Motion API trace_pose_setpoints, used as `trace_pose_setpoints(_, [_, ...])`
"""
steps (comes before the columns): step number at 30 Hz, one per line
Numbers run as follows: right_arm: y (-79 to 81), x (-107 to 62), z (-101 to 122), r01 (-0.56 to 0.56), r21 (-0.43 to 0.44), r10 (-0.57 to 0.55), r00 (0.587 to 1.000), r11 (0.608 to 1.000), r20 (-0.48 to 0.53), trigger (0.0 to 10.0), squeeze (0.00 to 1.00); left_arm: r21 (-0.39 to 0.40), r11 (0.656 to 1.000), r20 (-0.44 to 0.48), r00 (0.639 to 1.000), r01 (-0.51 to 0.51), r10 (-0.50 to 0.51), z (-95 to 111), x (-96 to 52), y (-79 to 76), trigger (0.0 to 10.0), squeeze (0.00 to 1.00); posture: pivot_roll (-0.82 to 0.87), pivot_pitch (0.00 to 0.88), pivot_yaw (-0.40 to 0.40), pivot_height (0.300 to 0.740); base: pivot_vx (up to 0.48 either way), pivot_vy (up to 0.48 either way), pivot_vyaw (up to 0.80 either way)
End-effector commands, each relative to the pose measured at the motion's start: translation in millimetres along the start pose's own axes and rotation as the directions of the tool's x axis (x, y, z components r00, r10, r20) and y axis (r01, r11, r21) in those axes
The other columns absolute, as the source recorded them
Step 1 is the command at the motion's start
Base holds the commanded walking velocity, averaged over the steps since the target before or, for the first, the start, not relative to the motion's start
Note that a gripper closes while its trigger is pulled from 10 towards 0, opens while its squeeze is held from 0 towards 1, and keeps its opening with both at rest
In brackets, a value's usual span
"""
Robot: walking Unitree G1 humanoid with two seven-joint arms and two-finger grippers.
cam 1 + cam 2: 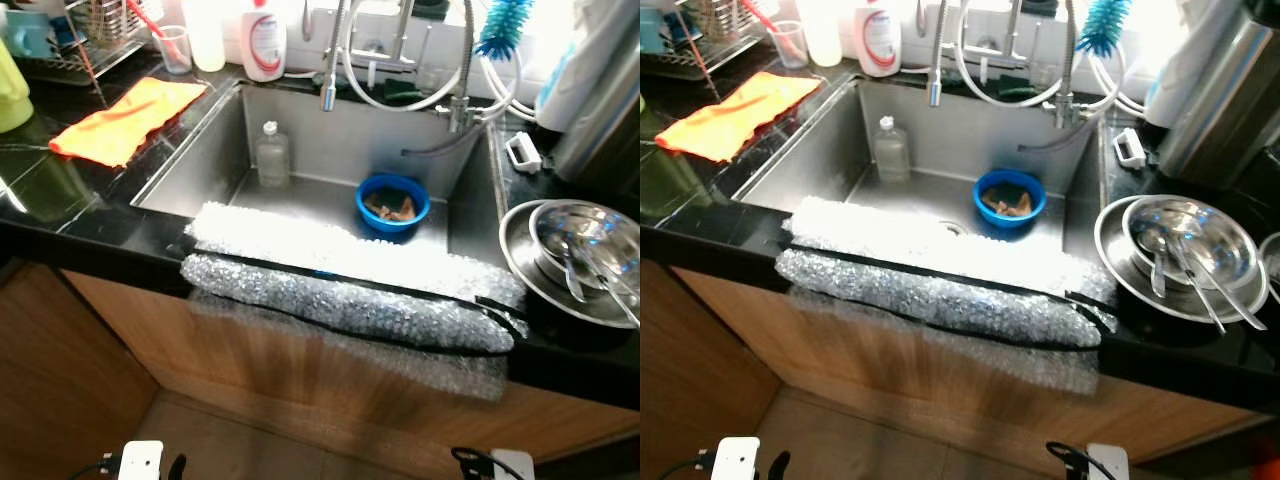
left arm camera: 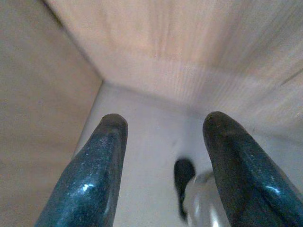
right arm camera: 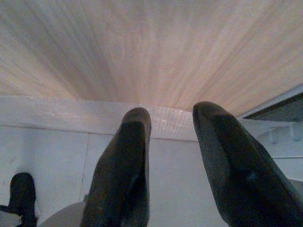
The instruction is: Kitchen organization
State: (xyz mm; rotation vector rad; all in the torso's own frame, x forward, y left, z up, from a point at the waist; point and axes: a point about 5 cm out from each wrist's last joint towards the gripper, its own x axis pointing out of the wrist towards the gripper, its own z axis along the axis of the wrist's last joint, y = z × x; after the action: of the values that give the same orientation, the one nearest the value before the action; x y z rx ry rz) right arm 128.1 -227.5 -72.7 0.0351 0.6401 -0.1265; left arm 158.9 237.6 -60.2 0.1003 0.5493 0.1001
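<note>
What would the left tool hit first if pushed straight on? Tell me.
Probably the wooden cabinet front under the sink, near where it meets the floor. The open left tool holds nothing; depth is unclear.

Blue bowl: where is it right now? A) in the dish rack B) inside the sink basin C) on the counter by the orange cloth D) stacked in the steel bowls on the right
B: the blue bowl sits on the floor of the sink, right of the clear bottle, with brownish scraps inside it.
</note>
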Motion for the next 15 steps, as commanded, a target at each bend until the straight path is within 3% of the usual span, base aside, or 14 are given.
trace_pose_setpoints(1, [0.8, -4.6, -2, -0.011, 0.023, 0.011, 0.999, 1.0, 0.031, 10.0, 0.0, -0.019, 1.0, 0.018, 1.0, 0.006, -0.006, -1, -3.3, -3.7, 10.0, 0.0, 0.06, 0.083, -0.052, 0.74, 0.0, 0.0, 0.0])
trace_pose_setpoints(7, [1.5, -13.5, -11, -0.019, 0.028, 0.018, 0.999, 0.999, 0.03, 10.0, 0.0, -0.018, 1.0, 0.086, 0.996, 0.004, -0.003, 6, -5.9, -4.7, 10.0, 0.0, 0.06, 0.073, -0.046, 0.74, 0.0, 0.0, 0.0])
trace_pose_setpoints(10, [0.5, -17.6, -8, 0.002, 0.03, -0.004, 0.997, 1.0, 0.078, 10.0, 0.0, -0.016, 0.999, 0.142, 0.989, -0.033, 0.035, 13, -9.4, 1.8, 10.0, 0.0, 0.05, 0.064, -0.042, 0.74, 0.0, 0.0, 0.0])
trace_pose_setpoints(13, [-3.8, -23.6, 3, 0.041, -0.013, -0.038, 0.983, 0.999, 0.178, 10.0, 0.0, -0.047, 0.992, 0.251, 0.96, -0.119, 0.127, 36, -15.2, 15.6, 10.0, 0.0, 0.04, 0.06, -0.042, 0.74, 0.0, 0.0, 0.0])
trace_pose_setpoints(14, [-7.5, -24.8, 11, 0.069, 0.007, -0.069, 0.972, 0.998, 0.226, 10.0, 0.0, -0.04, 0.99, 0.334, 0.932, -0.138, 0.143, 59, -19.2, 19.3, 10.0, 0.0, 0.04, 0.059, -0.042, 0.74, 0.0, 0.0, 0.0])
trace_pose_setpoints(15, [-7.5, -24.8, 11, 0.069, 0.007, -0.069, 0.972, 0.998, 0.226, 10.0, 0.0, -0.04, 0.99, 0.334, 0.932, -0.138, 0.143, 59, -19.2, 19.3, 10.0, 0.0, 0.04, 0.059, -0.042, 0.74, 0.0, 0.0, 0.0])
